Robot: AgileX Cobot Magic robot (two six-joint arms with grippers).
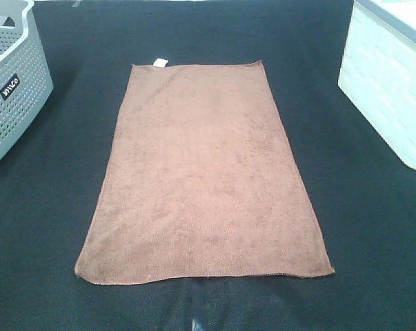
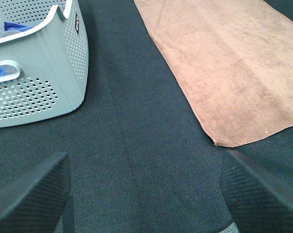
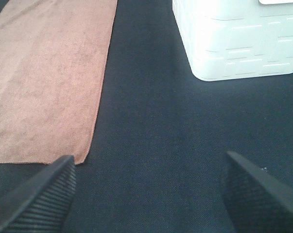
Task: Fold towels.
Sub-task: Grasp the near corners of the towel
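Observation:
The brown towel (image 1: 204, 176) lies flat and spread out in the middle of the dark table, long side running front to back, with its small white tag (image 1: 160, 63) at the far left corner. Neither gripper shows in the high view. In the left wrist view my left gripper (image 2: 146, 194) is open and empty above bare table, short of the towel's (image 2: 233, 68) near left corner. In the right wrist view my right gripper (image 3: 148, 194) is open and empty beside the towel's (image 3: 44, 82) near right corner.
A grey perforated basket (image 1: 11, 83) stands at the far left, with blue cloth (image 2: 12, 26) inside it. A white basket (image 1: 390, 83) stands at the far right. The table has a dark cover (image 1: 373, 234).

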